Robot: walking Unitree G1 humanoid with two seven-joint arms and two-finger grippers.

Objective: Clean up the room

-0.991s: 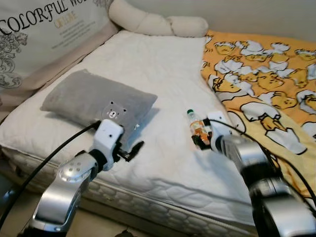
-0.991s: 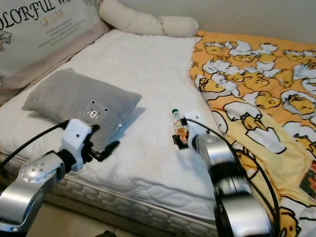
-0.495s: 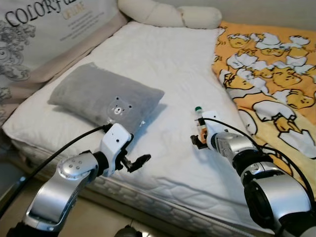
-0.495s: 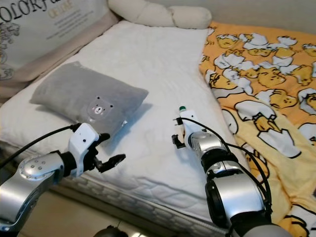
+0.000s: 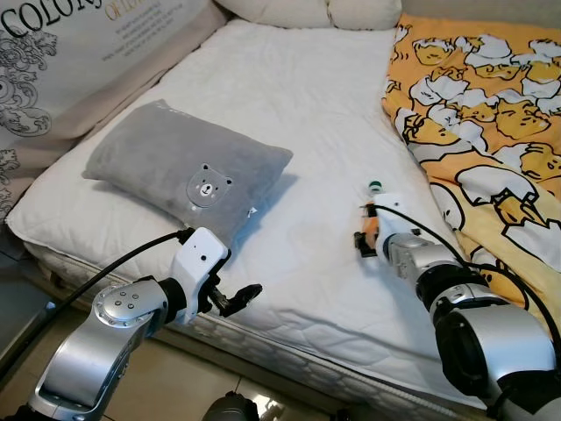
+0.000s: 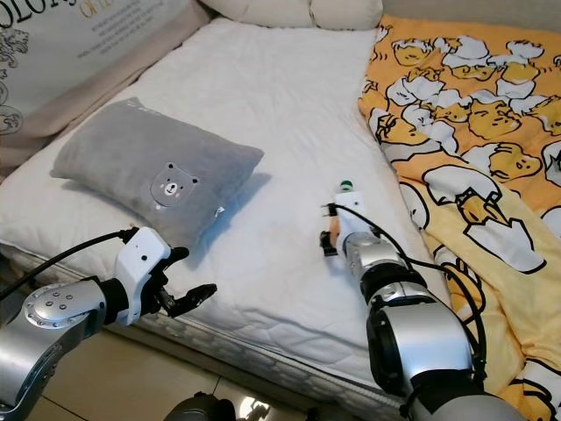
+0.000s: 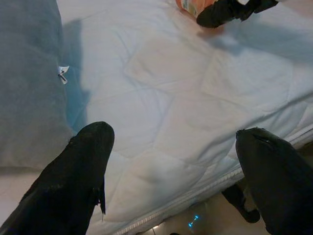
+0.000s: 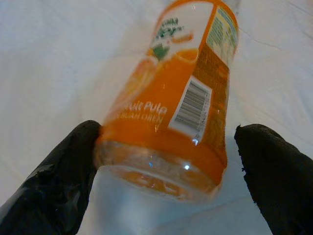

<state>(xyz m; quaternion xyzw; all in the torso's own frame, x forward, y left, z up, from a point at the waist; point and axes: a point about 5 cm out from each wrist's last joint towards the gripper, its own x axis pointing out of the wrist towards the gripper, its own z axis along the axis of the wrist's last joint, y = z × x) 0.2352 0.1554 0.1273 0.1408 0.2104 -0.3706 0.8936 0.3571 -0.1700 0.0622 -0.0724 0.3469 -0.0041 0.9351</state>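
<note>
Fingers of right gripper [image 8: 161, 161] straddle orange juice bottle [image 8: 171, 107] lying on white mattress [image 5: 289, 105] — grip seemingly not closed | left gripper [image 7: 171, 166] spread, empty | cleanup barely begun — bottle not lifted

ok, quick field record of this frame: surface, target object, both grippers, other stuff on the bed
surface: white mattress
target: orange juice bottle, green cap, lying on the mattress
right gripper: at the bottle's base, fingers open either side, one finger touching it
left gripper: open, empty, over the mattress's near edge
other: grey bear pillow on the robot's left; yellow cartoon blanket on its right
</note>
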